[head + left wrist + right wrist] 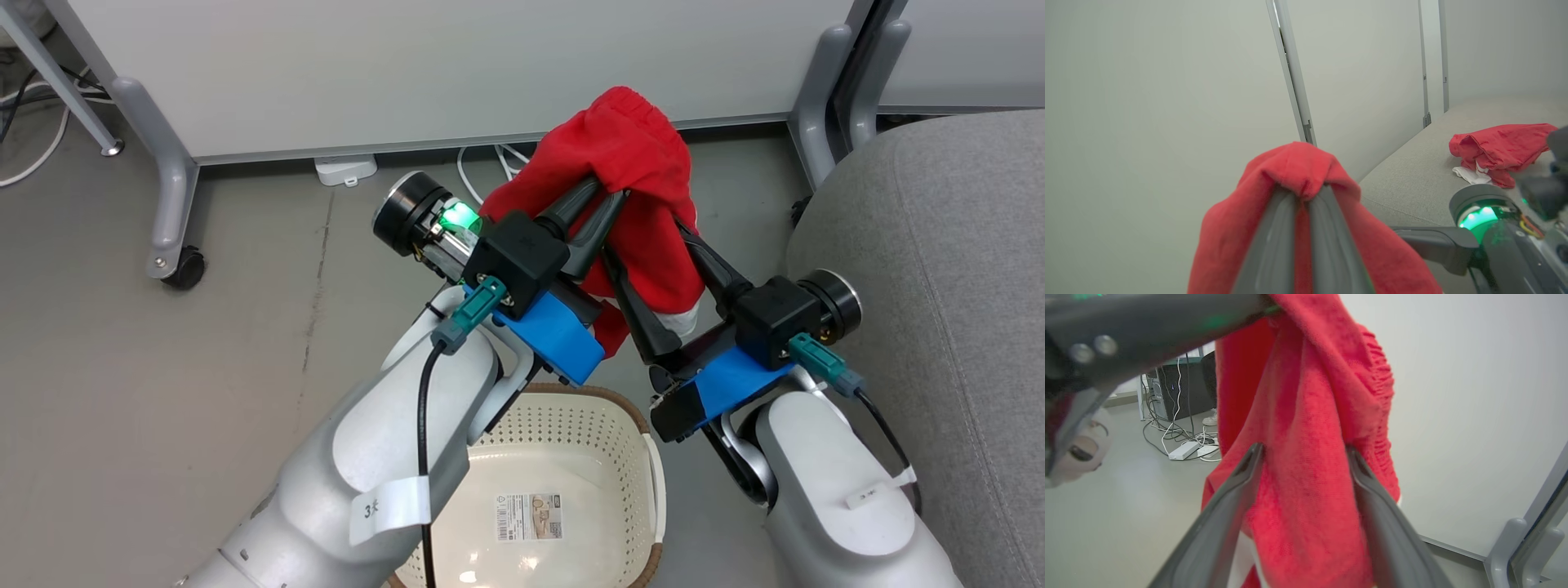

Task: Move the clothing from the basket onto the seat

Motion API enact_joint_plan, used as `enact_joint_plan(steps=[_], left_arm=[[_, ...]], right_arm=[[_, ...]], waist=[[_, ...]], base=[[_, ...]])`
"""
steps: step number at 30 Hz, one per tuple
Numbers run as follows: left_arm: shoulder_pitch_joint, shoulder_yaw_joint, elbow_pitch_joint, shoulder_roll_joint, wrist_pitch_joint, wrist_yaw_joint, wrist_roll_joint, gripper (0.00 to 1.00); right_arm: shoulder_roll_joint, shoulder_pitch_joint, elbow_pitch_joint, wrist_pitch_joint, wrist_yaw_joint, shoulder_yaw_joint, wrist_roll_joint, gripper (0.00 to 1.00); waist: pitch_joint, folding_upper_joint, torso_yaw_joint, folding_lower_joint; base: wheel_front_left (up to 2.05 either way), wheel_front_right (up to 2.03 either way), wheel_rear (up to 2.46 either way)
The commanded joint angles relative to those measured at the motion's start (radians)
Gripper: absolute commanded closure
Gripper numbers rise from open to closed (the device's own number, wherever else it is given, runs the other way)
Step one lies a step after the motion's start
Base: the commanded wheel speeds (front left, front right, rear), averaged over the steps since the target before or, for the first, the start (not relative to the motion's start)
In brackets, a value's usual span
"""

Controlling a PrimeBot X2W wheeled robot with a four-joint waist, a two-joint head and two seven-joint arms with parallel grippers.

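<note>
So my left gripper (606,194) is pinched shut on the top of a red garment (629,139), holding it up over the basket (571,433), which has nothing left in it that I can see. The cloth hangs long-ways, straight down from the pinch. My right gripper (645,245) is spread wide with a finger on either side of the hanging part, not squeezing anything. What matters here: the seat (939,245) sits off to the right of the bundle, on my right arm's side, so I reckon the carry goes rightward. The other red piece (1502,147) already lies on that seat.
</note>
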Motion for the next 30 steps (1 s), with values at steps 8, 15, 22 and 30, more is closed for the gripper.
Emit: enact_joint_plan(steps=[8,15,22,30], left_arm=[[-0.013,-0.009,0.003,-0.001,-0.005,0.011,-0.013,1.00],[-0.006,-0.006,0.010,-0.001,-0.005,0.011,-0.011,1.00],[-0.002,-0.010,0.011,-0.001,-0.005,0.012,-0.010,1.00],[-0.007,-0.011,0.031,-0.001,-0.005,0.016,-0.015,0.00]], right_arm=[[0.010,-0.044,0.042,-0.003,0.000,0.008,0.014,1.00],[0.011,-0.036,0.041,-0.003,0.000,0.009,0.020,1.00],[0.013,-0.036,0.031,-0.003,0.000,0.008,0.021,1.00],[0.012,-0.041,0.022,-0.003,0.000,-0.006,0.019,1.00]], waist=[[-0.004,0.0000,0.004,0.0000],[-0.009,0.0000,-0.005,0.0000],[-0.008,0.0000,-0.013,0.0000],[0.001,0.0000,-0.013,0.0000]], base=[[0.00,0.00,0.00],[0.00,0.00,0.00],[0.00,0.00,0.00],[0.00,0.00,0.00]])
